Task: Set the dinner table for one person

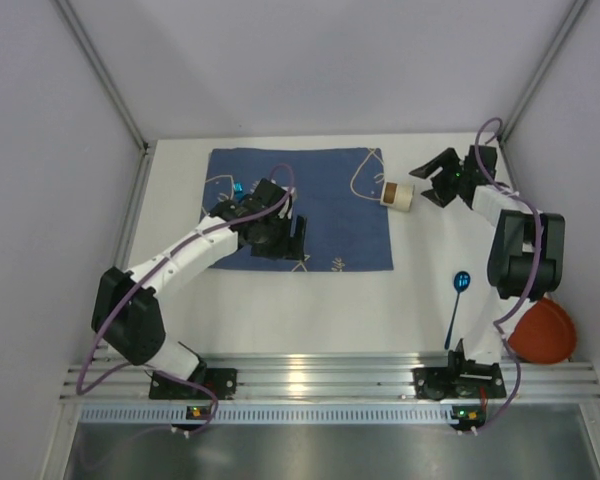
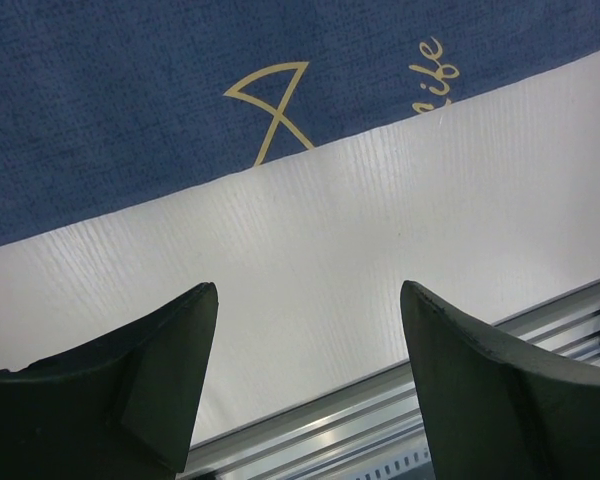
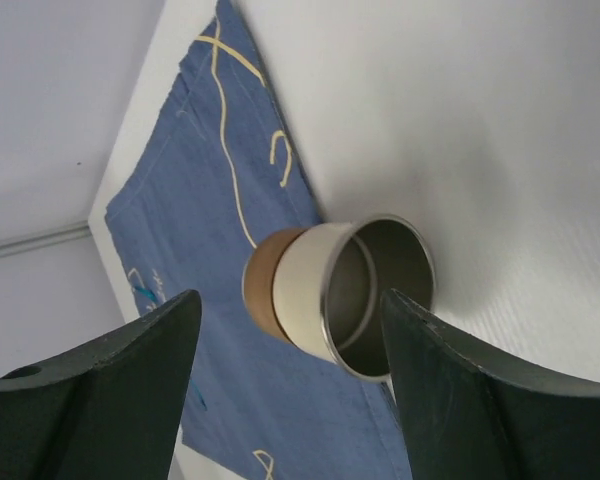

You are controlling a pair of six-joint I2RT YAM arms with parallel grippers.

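On the white dinner table (image 1: 370,310) lies a dark blue cloth mat (image 1: 330,210) with pale line drawings. A cream cup (image 1: 398,195) with a brown base and a metal inside lies on its side at the mat's right edge. My right gripper (image 1: 426,182) is just right of it, open. In the right wrist view the cup (image 3: 330,290) lies ahead of and between the fingers of the right gripper (image 3: 292,295), mouth towards the camera, untouched. My left gripper (image 1: 283,240) hovers over the mat, open and empty. In the left wrist view the left gripper (image 2: 310,290) faces the mat's near edge (image 2: 180,90).
A blue spoon (image 1: 458,300) lies on the table near the right arm. An orange bowl (image 1: 543,332) sits at the near right corner. A small blue object (image 1: 238,190) shows on the mat behind the left arm. An aluminium rail (image 1: 310,378) runs along the near edge.
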